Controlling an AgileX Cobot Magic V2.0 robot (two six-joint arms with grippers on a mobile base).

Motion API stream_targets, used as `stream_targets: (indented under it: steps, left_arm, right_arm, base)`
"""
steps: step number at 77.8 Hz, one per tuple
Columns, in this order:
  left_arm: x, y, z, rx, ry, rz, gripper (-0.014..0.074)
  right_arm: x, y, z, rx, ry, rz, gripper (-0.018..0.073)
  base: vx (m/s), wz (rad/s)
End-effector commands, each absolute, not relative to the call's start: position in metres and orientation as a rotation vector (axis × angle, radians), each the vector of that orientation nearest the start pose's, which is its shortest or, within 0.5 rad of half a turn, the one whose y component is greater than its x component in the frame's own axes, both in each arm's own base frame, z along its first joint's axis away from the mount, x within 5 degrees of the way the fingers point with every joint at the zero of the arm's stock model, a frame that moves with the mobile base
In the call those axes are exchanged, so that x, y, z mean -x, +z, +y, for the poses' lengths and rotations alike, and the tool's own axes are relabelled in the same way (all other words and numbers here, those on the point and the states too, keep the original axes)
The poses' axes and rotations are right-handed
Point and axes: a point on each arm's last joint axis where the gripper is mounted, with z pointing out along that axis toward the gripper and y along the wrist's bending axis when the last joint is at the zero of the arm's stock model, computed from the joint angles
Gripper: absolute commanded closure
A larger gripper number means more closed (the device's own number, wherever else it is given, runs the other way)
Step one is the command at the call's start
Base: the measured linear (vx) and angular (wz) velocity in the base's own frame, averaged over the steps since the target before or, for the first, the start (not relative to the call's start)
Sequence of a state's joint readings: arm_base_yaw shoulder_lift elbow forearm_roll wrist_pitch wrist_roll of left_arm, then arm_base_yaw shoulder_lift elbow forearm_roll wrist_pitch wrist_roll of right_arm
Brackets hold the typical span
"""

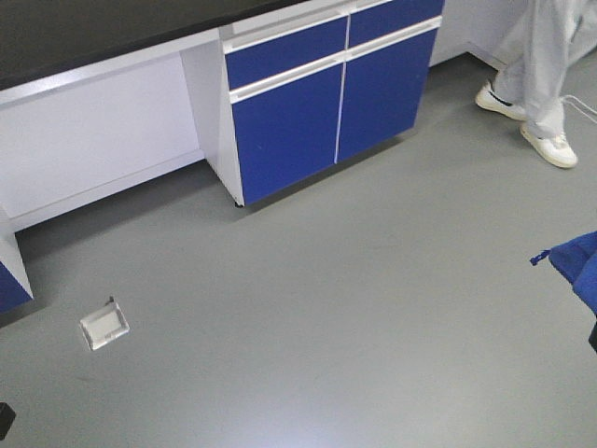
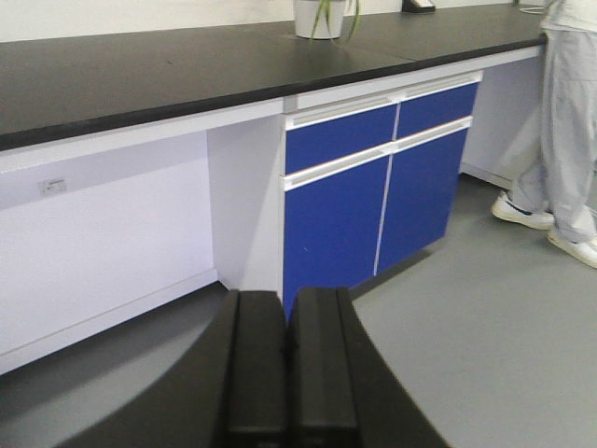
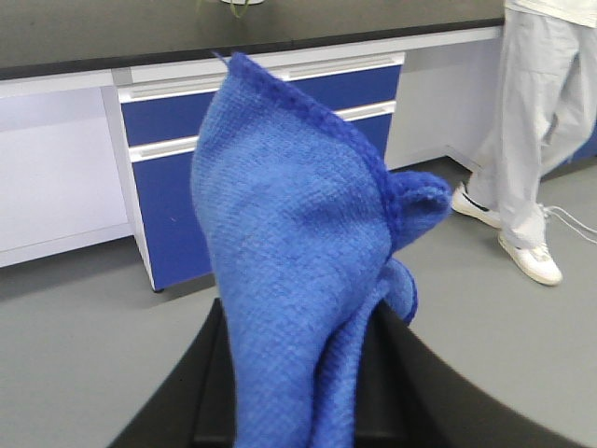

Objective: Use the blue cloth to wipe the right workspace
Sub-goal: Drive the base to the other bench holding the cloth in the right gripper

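right pincer point(image 3: 297, 392): your jaws clamp the blue cloth point(image 3: 289, 233), which rises bunched from between them | cloth held over the grey floor point(image 1: 326, 308), well apart from the black bench top point(image 2: 140, 75) | left pincer point(image 2: 287, 364): your jaws pressed together, nothing between

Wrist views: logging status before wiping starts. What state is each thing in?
Cloth: bunched, clamped in right gripper.
Left gripper: jaws shut, empty.
Drawers: closed.
Cabinet doors: closed.
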State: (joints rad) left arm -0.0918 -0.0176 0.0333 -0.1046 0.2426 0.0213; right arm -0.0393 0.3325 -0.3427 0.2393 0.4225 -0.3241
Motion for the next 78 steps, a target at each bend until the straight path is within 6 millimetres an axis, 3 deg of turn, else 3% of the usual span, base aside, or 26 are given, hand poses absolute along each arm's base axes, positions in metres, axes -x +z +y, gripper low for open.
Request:
stream_targets:
  steps: [1, 78]
  left_arm:
    - [-0.0541, 0.1971, -0.0065, -0.015, -0.150, 1.628, 0.0603]
    - [-0.0541, 0.1971, -0.0065, -0.015, -0.150, 1.628, 0.0603]
  right_arm:
    - [-0.0823, 0.2864, 0.0037, 0.109, -0.034, 1.776, 0.0559]
    - [-0.0823, 0.2864, 0.0037, 0.109, -0.034, 1.776, 0.0559]
  base:
    - [0.42, 0.19]
    - [0.43, 0.32]
